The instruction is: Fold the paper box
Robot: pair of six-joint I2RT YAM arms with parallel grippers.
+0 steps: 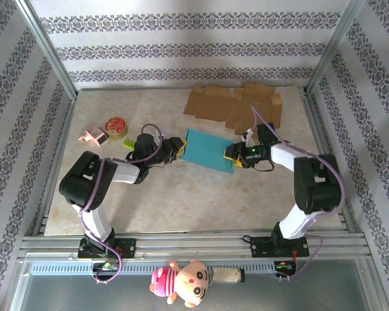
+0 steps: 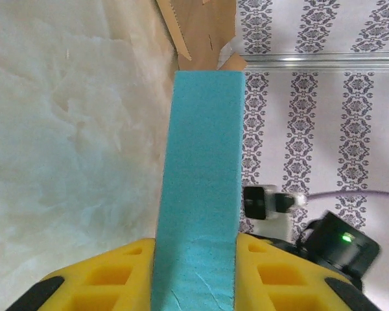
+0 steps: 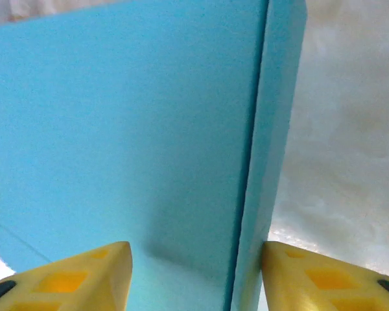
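Desk [image 1: 181, 207]: pale beige top with a marbled stone look, matt, evenly lit.
Back wall [image 1: 188, 45], beyond the desk's far edge: white paper with horizontal bands of grey damask ornament.
Left wall [image 1: 16, 123] and right wall [image 1: 379, 97], flanking the desk: same paper, bands running level.
Posts [image 1: 48, 48]: silver aluminium, rising from the desk's far corners.
Rails [image 1: 194, 243]: same metal, doubled along the desk's near edge.
Light: soft and diffuse, with only faint shadows on the desk.

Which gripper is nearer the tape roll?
Left. Left gripper sits right of the tape roll, at the box's left end; right gripper is beyond, at the box's right end.
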